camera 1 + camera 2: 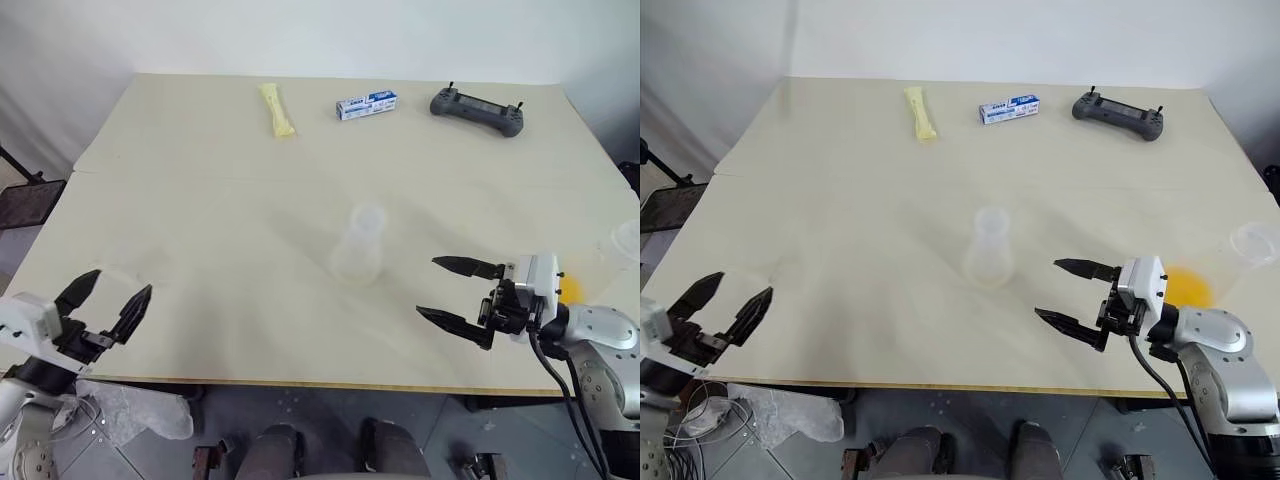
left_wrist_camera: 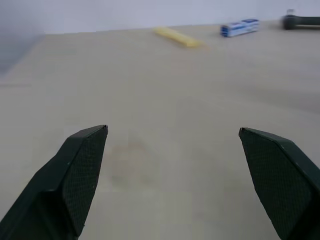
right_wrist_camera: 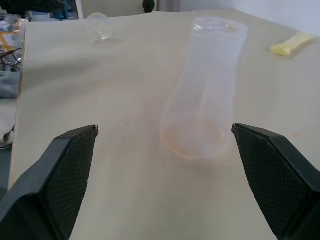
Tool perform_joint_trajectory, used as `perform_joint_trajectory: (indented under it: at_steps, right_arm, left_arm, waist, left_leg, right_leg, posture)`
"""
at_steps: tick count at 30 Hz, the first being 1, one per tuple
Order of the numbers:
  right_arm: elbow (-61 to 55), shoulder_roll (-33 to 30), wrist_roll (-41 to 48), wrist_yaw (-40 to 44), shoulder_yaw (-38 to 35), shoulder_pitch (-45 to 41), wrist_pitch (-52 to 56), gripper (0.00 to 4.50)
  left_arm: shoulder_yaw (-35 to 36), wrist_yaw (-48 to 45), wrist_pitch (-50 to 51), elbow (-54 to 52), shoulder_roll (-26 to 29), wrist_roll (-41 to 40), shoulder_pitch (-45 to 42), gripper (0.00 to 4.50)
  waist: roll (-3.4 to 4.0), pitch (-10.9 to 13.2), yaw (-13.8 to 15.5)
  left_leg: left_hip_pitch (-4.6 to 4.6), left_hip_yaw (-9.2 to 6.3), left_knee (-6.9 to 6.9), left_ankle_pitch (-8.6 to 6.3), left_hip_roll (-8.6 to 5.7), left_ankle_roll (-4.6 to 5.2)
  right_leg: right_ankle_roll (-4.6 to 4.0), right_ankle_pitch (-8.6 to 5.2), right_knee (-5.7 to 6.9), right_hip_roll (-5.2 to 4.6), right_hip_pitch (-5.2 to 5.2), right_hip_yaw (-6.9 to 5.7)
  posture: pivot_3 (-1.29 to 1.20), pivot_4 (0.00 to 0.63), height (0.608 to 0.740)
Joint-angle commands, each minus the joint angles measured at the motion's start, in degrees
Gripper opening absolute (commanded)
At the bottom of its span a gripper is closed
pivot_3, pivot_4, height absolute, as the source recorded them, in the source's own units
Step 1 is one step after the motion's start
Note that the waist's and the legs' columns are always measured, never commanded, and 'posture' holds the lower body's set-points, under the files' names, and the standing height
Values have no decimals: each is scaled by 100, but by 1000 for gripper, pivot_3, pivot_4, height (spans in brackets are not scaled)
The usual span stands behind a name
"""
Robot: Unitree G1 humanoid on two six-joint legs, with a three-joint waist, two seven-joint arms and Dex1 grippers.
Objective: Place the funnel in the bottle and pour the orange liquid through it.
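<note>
The bottle (image 1: 358, 245), clear and flask-shaped, stands upright near the table's middle; an orange film lines its base in the right wrist view (image 3: 205, 95). My right gripper (image 1: 455, 295) is open, level and aimed at the bottle from the right, a short way off it. The funnel (image 3: 100, 25), small and clear, lies far beyond the bottle towards the table's left side. Orange liquid (image 1: 1185, 287) shows on the table just behind my right wrist; its container is hard to make out. My left gripper (image 1: 105, 305) hangs open and empty over the front left corner.
Along the far edge lie a yellow packet (image 1: 277, 109), a blue and white box (image 1: 366, 104) and a grey controller (image 1: 477, 108). A clear cup (image 1: 1252, 243) stands at the right edge. A crumpled plastic bag (image 1: 140, 410) lies on the floor under the front left corner.
</note>
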Motion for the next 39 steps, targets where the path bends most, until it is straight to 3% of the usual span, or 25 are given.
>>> perform_joint_trajectory:
  at_steps: [1,10,26,39]
  right_arm:
    - [89,6,5,134,41,-146,-86,4500]
    - [165,9,-56,201,-26,-82,-194,4500]
    - [110,-22,-96,101,-140,149,-324,4500]
    - [89,-69,-107,82,-215,266,-361,4500]
  left_arm:
    - [49,929,-223,53,-89,446,-196,4462]
    - [-599,2593,340,396,-68,1488,-847,4462]
    - [-1154,3215,1062,1099,152,1710,-1768,4462]
    - [-1152,3183,1345,1252,265,1648,-1907,212]
  waist:
    - [-1,0,16]
    - [-1,-1,4]
    - [-2,-1,1]
    - [-2,-1,3]
  left_leg:
    - [0,0,0,0,-1,1]
    - [0,1,-1,-1,-8,3]
    - [-1,2,-2,-1,-7,1]
    - [0,2,-2,-1,-7,1]
  right_leg:
    - [0,0,1,1,0,-1]
    - [1,1,6,12,-2,-5]
    - [2,1,9,14,-6,-8]
    - [2,1,9,14,-6,-7]
  posture:
    - [0,150,740]
    - [0,150,740]
    - [0,150,740]
    - [0,150,740]
